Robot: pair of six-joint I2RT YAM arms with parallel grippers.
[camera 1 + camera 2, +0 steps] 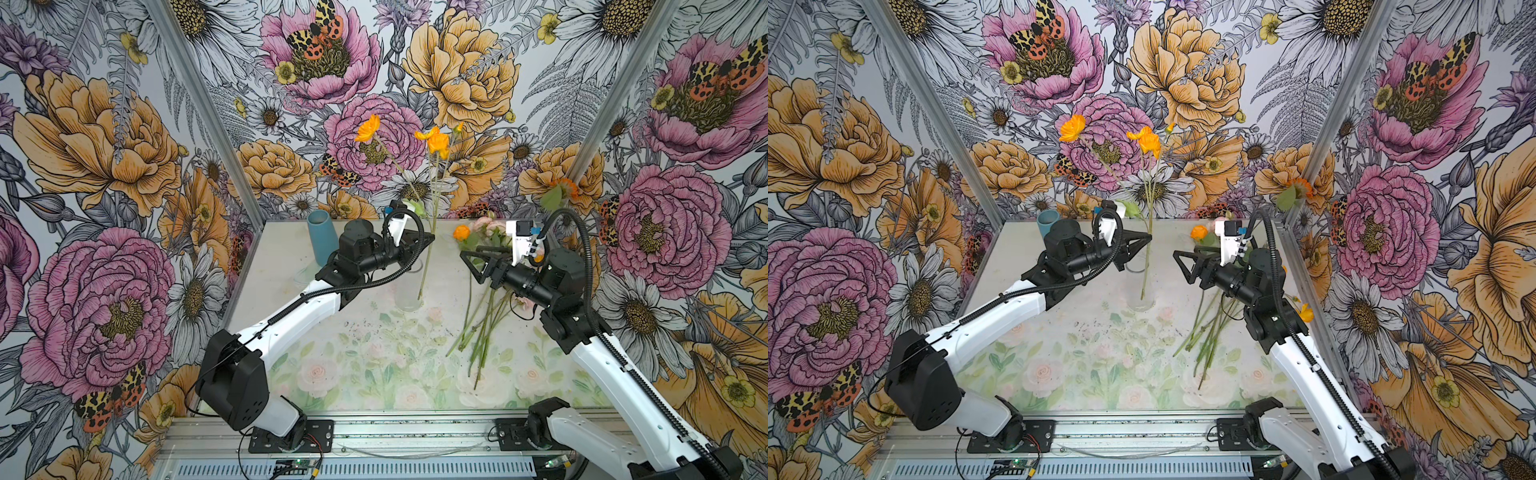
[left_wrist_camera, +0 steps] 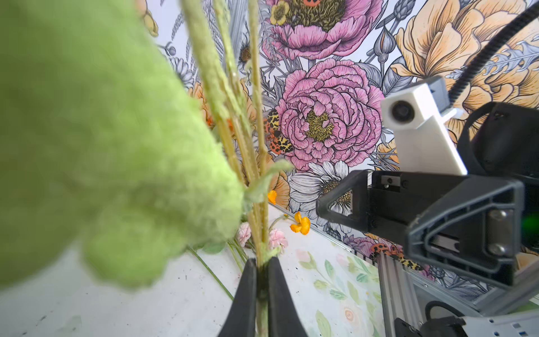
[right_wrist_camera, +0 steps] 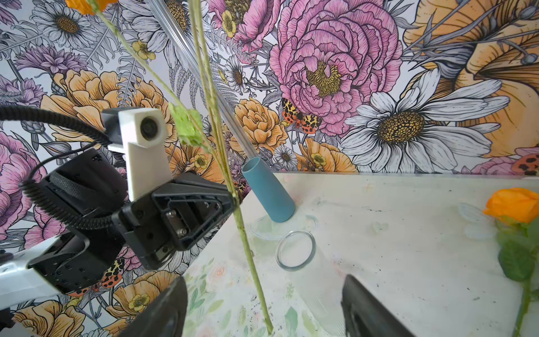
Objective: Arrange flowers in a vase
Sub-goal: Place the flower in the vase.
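Stems of orange-headed cut flowers pinched upright by left gripper, ends hanging just beside clear glass vase, ready for lowering in; right gripper spread, clear; loose green-stemmed bunch lying right

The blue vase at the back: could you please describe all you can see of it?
The blue vase is a teal cylinder, matt, opaque, open-topped, no stem showing in it. It stands upright on the table near the back left corner, apart from the clear glass vase. In a top view the left arm hides its lower part. The left claw and right claw are clear of it.
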